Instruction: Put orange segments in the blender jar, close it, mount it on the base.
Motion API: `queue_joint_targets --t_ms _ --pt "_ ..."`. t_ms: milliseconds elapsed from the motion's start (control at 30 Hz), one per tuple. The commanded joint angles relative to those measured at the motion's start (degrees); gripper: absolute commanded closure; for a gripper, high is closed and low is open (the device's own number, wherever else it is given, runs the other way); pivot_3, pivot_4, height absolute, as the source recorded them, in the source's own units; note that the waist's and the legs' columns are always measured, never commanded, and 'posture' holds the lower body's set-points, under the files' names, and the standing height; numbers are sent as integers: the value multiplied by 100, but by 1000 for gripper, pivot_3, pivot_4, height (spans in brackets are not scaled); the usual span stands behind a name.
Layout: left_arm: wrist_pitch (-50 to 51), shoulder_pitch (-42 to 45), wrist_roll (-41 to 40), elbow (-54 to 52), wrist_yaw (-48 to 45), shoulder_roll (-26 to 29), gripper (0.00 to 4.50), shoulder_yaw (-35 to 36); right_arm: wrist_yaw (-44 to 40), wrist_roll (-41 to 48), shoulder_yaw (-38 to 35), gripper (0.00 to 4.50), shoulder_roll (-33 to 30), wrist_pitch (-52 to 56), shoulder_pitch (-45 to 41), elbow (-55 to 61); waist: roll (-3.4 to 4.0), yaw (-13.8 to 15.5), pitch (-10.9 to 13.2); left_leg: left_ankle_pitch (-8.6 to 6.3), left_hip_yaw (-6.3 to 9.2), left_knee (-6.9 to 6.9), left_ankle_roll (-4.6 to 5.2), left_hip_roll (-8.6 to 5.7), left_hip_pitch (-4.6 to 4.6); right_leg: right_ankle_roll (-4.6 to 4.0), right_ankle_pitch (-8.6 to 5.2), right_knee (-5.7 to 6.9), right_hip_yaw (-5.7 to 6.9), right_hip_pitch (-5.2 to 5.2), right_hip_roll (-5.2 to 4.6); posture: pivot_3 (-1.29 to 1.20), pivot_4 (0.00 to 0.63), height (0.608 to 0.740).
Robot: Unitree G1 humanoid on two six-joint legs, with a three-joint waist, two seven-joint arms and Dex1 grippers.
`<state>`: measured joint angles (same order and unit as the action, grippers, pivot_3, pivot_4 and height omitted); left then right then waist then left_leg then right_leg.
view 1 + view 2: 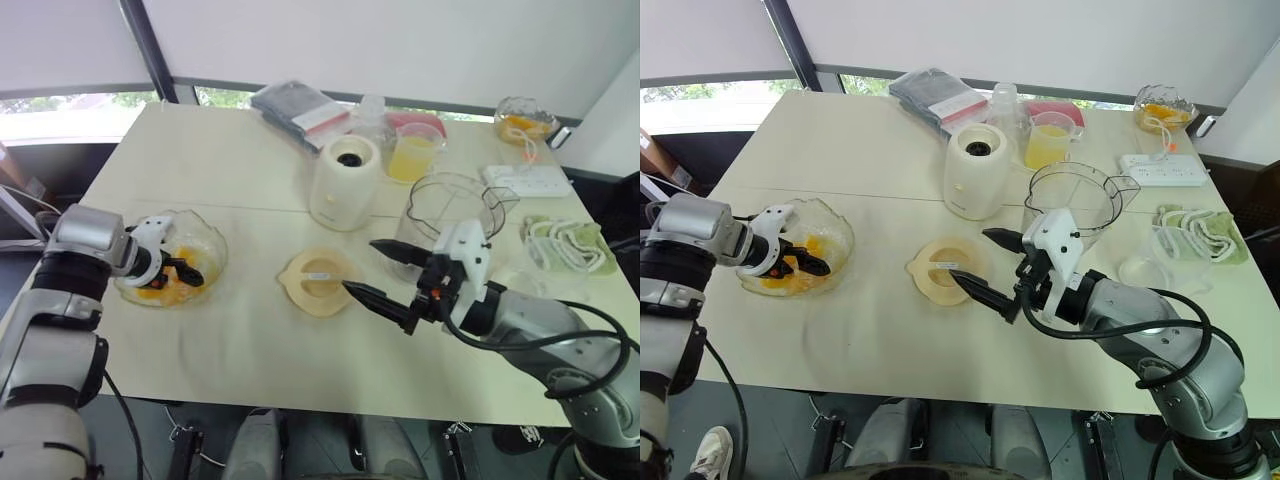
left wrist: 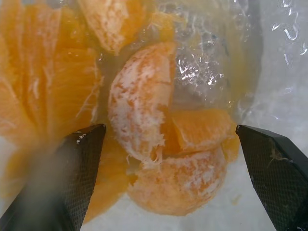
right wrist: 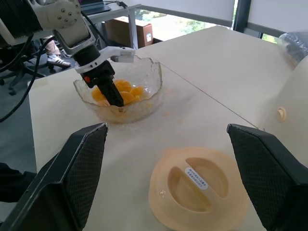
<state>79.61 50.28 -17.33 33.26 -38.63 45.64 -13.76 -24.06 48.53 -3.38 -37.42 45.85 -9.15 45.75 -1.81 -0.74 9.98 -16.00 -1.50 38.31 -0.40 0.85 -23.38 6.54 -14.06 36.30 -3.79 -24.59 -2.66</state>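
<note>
Left gripper (image 1: 182,272) is down inside the glass bowl (image 1: 213,240) at the table's (image 1: 200,160) left side, fingers spread wide, nothing pinched. In the left wrist view its two fingertips (image 2: 79,159) flank a cluster of orange segments (image 2: 144,120), one pale segment between them with more beneath and beside; whether the tips touch fruit I can't tell.

Right gripper (image 1: 987,265) hovers level above the table, near the middle, pointing toward the robot's left, claw spread, empty. Its lower finger passes over the edge of the cream lid (image 1: 940,270), which lies flat on the table in front of the base; the right wrist view shows the lid (image 3: 197,185) below and between the fingers, with the bowl and left gripper (image 3: 113,96) beyond.

Blender jar (image 1: 1080,195) stands upright and open just behind the right gripper, to the right of the base (image 1: 975,170); no fruit visible inside. Base sits mid-table, dark socket up, nothing mounted.

Behind the base: cup of yellow juice (image 1: 1048,140), clear empty cup (image 1: 1006,103), dark packets (image 1: 937,97). Far right corner: second glass bowl (image 1: 1165,106) with some orange stuff. White power strip (image 1: 1165,170) and a green-white cloth (image 1: 1202,232) lie on the right side.
</note>
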Motion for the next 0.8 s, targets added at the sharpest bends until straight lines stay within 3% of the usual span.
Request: queue_joint_targets --t_ms 33,100,800 --pt "64 -26 83 -80 89 -76 878 170 -23 20 -108 267 -50 -50 -66 64 0 0 0 0 1 1 0 0 0 0 0 3 0 0 1 0 150 740" --pt "48 0 94 -93 85 -118 1844 196 -12 3 -93 267 -41 -50 -61 69 0 0 0 0 1 3 0 -1 0 0 0 6 0 0 1 0 150 740" --pt "-205 510 251 565 411 -505 1844 914 -207 -225 32 267 -87 -63 -284 -132 -1 0 0 0 2 58 0 0 -5 1 1 42 1 3 1 0 150 740"
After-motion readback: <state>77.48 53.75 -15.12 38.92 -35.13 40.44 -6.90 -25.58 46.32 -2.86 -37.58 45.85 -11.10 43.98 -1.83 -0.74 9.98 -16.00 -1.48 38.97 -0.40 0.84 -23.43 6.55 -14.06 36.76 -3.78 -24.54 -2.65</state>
